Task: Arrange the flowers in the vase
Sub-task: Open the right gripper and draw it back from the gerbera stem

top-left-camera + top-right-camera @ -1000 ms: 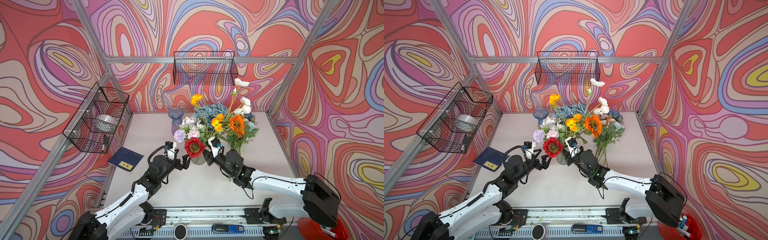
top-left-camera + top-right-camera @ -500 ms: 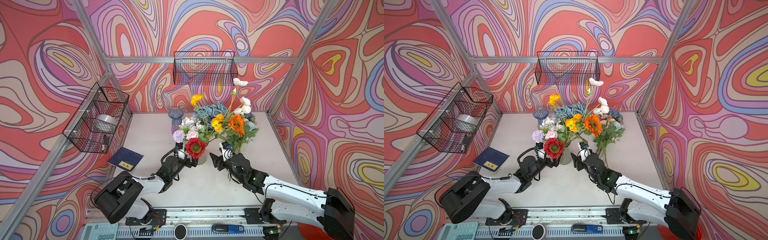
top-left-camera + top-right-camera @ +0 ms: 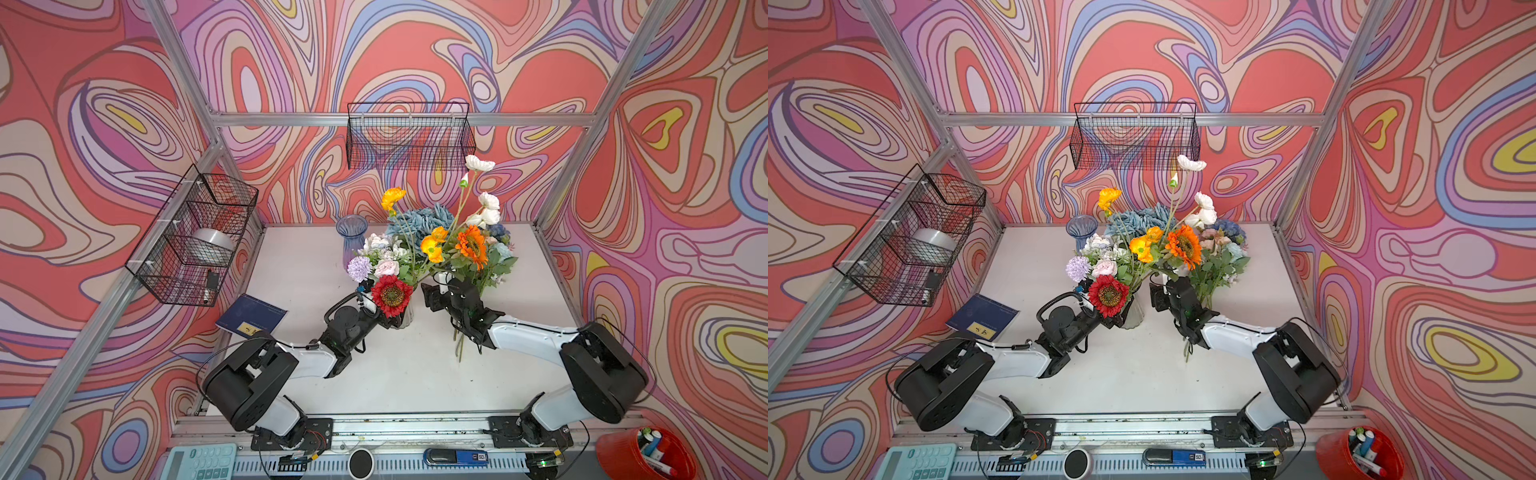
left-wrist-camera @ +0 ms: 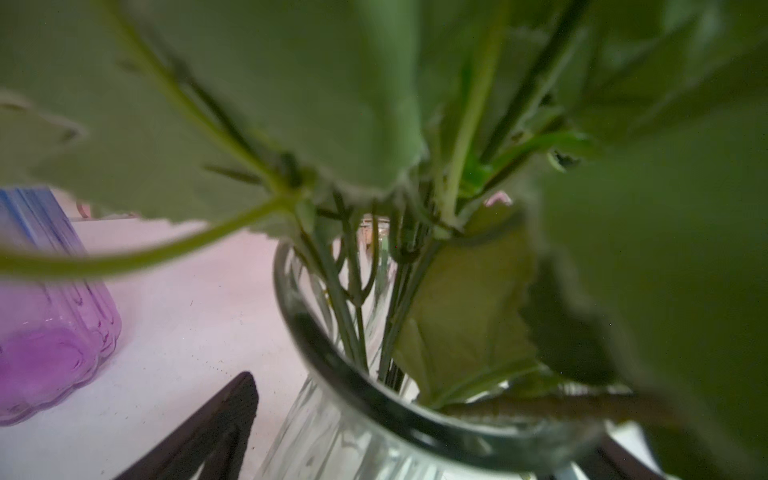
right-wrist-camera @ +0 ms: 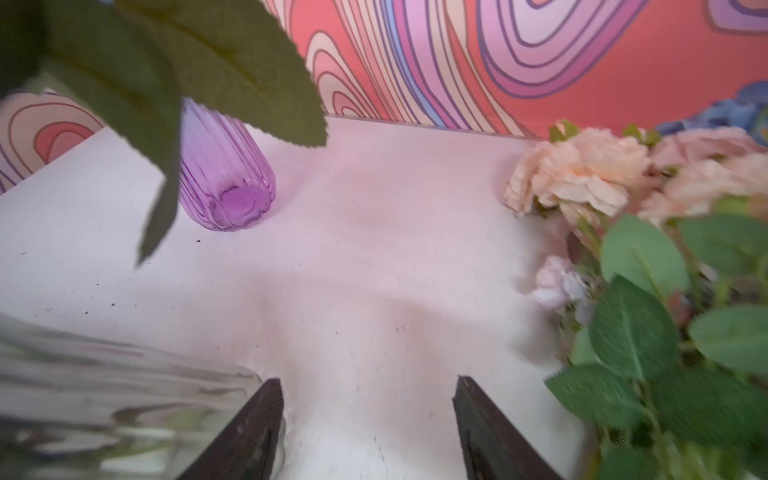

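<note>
Where swirled walls (image 3: pixel 415 62) enclose it, the white table (image 3: pixel 415 374) bears flowers (image 3: pixel 469 245).

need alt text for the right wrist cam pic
Two dark fingers stand apart with only bare white table between them. A clear glass vase sits close beside one finger, a purple ribbed vase stands farther back, and pink flowers with green leaves crowd the other side.

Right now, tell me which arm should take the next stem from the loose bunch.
Right. The right gripper is open and empty, with the loose bunch lying beside it. The left gripper straddles the vase, on the far side from the bunch.
</note>
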`<action>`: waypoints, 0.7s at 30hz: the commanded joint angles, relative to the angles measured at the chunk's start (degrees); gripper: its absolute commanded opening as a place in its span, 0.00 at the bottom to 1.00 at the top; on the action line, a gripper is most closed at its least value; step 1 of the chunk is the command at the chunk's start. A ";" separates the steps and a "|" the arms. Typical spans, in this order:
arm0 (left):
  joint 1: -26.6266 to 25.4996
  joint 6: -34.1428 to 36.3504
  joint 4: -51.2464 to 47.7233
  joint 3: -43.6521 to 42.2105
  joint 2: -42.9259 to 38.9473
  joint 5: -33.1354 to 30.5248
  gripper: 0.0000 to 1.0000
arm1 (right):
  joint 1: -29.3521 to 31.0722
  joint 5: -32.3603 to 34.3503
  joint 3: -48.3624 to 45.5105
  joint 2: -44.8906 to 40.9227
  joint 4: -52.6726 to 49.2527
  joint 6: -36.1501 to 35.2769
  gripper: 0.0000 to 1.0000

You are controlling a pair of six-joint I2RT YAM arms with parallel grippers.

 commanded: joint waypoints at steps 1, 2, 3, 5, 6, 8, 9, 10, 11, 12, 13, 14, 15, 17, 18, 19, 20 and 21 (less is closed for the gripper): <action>-0.13 2.09 7.88 1.14 3.30 1.14 1.00 | -0.25 -10.08 1.61 3.42 5.65 -4.62 0.68; -0.13 2.18 7.63 1.55 3.81 1.13 1.00 | -0.37 -12.02 1.45 3.96 6.66 -4.98 0.68; -0.13 2.49 7.61 2.12 4.50 1.55 1.00 | -0.39 -13.64 0.98 4.54 8.12 -5.30 0.68; -0.10 2.42 7.79 2.97 5.41 1.98 0.99 | -0.39 -16.21 -0.14 5.21 11.00 -5.69 0.68; -0.13 2.39 7.86 3.52 5.69 2.18 0.98 | -0.42 -17.42 -0.68 5.52 12.52 -5.92 0.67; -0.13 2.42 7.77 4.33 5.92 2.57 0.97 | -0.40 -19.01 -1.28 6.25 14.64 -6.01 0.66; -0.13 2.51 7.78 4.71 6.01 2.95 0.95 | -0.42 -20.22 -1.38 6.86 15.38 -6.01 0.66; -0.13 2.58 7.68 5.07 6.01 3.23 0.94 | -0.42 -21.67 -1.45 7.30 16.15 -5.92 0.65; -0.13 2.52 7.65 5.34 6.10 3.40 0.93 | -0.42 -22.64 -1.42 7.73 17.01 -5.64 0.65; -0.13 2.51 7.68 5.62 6.30 3.50 0.93 | -0.42 -23.67 -1.48 8.27 17.79 -5.49 0.64; -0.13 2.43 7.54 5.78 6.51 3.44 0.93 | -0.41 -24.35 -1.42 8.68 18.50 -5.32 0.64; -0.13 2.35 7.54 5.85 6.71 3.33 0.92 | -0.42 -24.63 -1.33 9.07 18.81 -5.17 0.63; -0.13 2.25 7.68 5.82 7.08 3.26 0.92 | -0.35 -24.90 -1.07 9.44 18.90 -5.11 0.63; -0.13 2.16 7.66 5.85 7.63 3.03 0.90 | -0.42 -25.23 -0.70 9.81 18.62 -5.21 0.62; -0.14 2.27 7.70 5.80 7.77 2.63 0.89 | -0.42 -25.38 -0.69 9.82 18.54 -5.22 0.62; -0.17 2.41 7.70 5.82 7.86 2.01 0.87 | -0.41 -25.53 -0.60 9.78 18.48 -5.21 0.62; -0.17 2.62 7.67 5.82 7.86 1.34 0.85 | -0.41 -25.70 -0.68 9.61 18.36 -5.21 0.62; -0.08 3.07 7.70 5.80 7.86 0.39 0.82 | -0.40 -25.84 -0.72 9.45 18.40 -5.10 0.62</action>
